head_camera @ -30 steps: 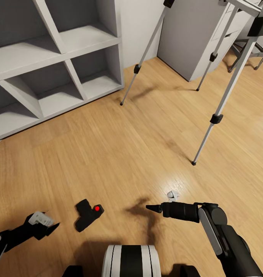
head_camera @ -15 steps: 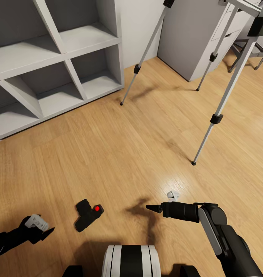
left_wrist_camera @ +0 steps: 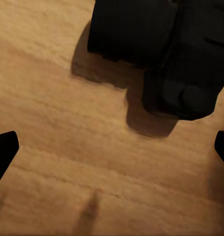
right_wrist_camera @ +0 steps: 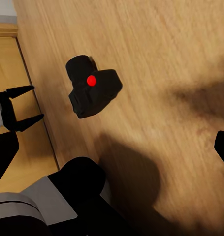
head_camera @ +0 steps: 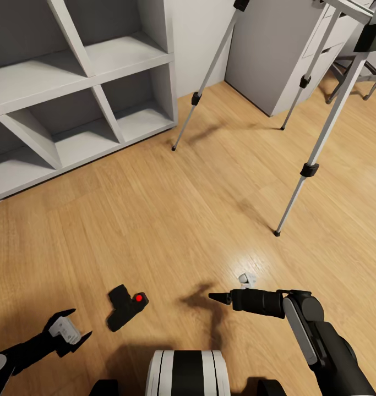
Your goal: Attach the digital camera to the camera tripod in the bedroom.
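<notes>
Head looks down over the floor; both wrist cameras share the digital camera (head_camera: pixel 126 306).

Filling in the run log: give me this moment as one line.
digital camera: on floor, ungrasped | left gripper: open beside it | right gripper: empty, apart | camera tripod: standing, unmounted

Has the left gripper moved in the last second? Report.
Yes. The left gripper, open, dropped toward the bottom of the head view, staying left of the unmoved digital camera.

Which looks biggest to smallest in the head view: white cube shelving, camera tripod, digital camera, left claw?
1. white cube shelving
2. camera tripod, cropped at the frame's top
3. digital camera and left claw: look alike, not ranked
</notes>
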